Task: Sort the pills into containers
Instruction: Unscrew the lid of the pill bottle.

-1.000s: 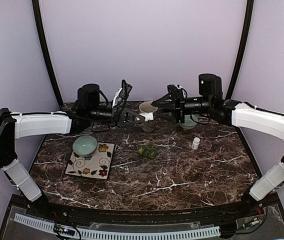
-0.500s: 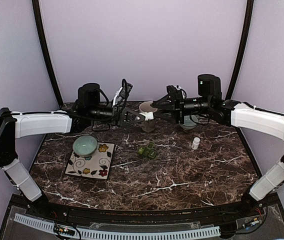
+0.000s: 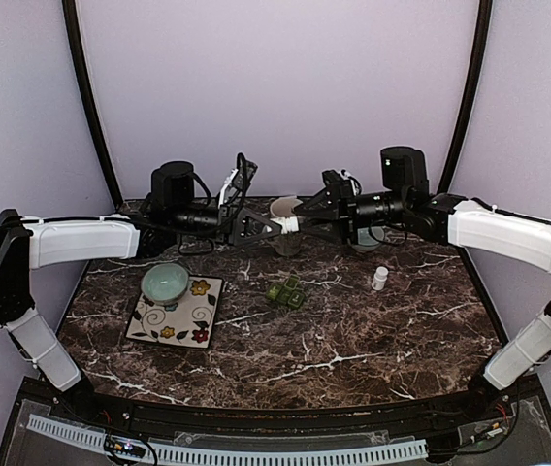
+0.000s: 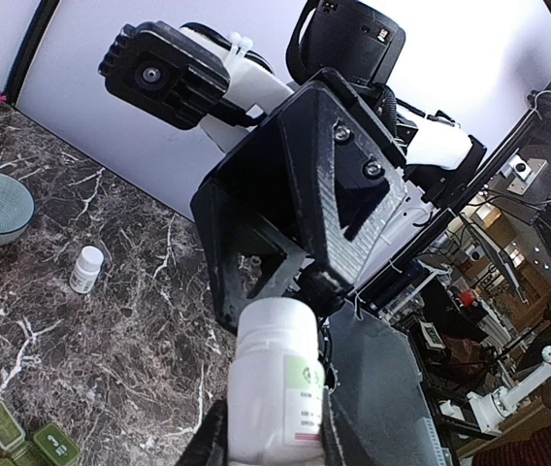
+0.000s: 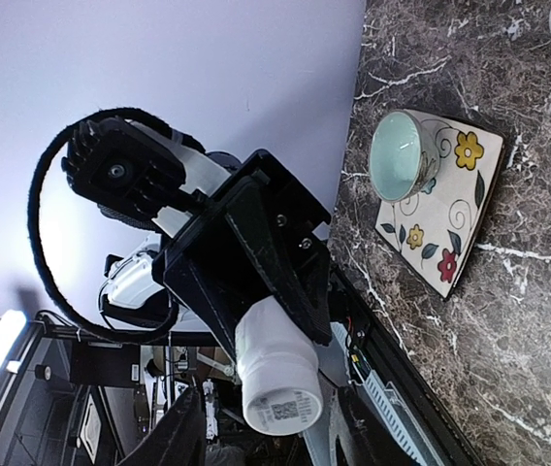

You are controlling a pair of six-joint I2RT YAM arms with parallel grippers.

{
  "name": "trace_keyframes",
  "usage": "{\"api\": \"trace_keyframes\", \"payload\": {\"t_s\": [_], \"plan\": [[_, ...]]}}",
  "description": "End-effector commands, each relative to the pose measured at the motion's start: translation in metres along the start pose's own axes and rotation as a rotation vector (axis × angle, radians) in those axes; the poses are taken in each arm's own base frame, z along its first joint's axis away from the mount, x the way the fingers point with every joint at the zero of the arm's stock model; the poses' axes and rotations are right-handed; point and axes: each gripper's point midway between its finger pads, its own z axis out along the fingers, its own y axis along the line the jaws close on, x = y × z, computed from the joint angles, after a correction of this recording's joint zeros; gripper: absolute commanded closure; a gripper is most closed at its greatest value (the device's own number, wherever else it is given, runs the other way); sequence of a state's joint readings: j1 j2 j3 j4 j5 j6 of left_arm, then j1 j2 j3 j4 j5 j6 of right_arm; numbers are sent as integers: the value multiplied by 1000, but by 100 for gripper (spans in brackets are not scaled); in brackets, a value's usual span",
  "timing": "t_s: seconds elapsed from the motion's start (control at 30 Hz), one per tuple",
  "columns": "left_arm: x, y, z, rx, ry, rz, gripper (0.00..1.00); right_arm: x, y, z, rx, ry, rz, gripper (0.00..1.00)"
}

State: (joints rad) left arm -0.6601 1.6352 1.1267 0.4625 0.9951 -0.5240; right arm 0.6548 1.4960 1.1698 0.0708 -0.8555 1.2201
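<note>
The left gripper (image 4: 274, 419) is closed on the body of a white bottle (image 4: 275, 374) and holds it level in the air above the back of the table (image 3: 353, 340). The bottle's far end points toward the right arm. The right gripper (image 5: 266, 423) meets it from the other side with its jaws about half apart, straddling that end. A gap shows between one finger (image 5: 180, 432) and the bottle, so it has no firm hold on anything.

The green pill box (image 3: 285, 291) lies flat on the marble near the table's middle, at 6 o'clock from the held bottle and apart from both grippers. From the pill box:
- A mug (image 3: 283, 207) stands at 12 o'clock, just behind the bottle.
- A small white bottle (image 3: 380, 279) stands upright at 3 o'clock.
- A pale bowl (image 3: 365, 239) sits at 1 o'clock, partly hidden under the right arm.
- A flowered square plate (image 3: 190, 325) lies at 9 o'clock, with a teal bowl (image 3: 165, 282) on its far corner.
</note>
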Motion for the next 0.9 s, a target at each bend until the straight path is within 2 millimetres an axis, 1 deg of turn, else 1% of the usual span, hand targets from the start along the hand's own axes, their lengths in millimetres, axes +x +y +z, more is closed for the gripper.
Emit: {"api": "trace_keyframes", "payload": {"t_s": [0.0, 0.2, 0.3, 0.53, 0.63, 0.73, 0.87], "plan": [[-12, -21, -4, 29, -29, 56, 100, 2, 10, 2, -2, 6, -42, 57], [-12, -20, -2, 35, -23, 53, 100, 5, 14, 6, -13, 20, -49, 59], [-12, -19, -1, 36, -20, 50, 100, 6, 16, 8, -16, 26, -53, 63], [-14, -20, 1, 38, -21, 54, 100, 7, 13, 11, -13, 39, -49, 72], [-15, -20, 2, 41, -19, 54, 100, 6, 12, 12, -11, 41, -51, 79], [-15, -19, 2, 40, -17, 53, 100, 5, 15, 12, -14, 38, -82, 87], [-15, -19, 3, 49, -18, 41, 100, 4, 21, 10, -10, 44, -202, 95]]}}
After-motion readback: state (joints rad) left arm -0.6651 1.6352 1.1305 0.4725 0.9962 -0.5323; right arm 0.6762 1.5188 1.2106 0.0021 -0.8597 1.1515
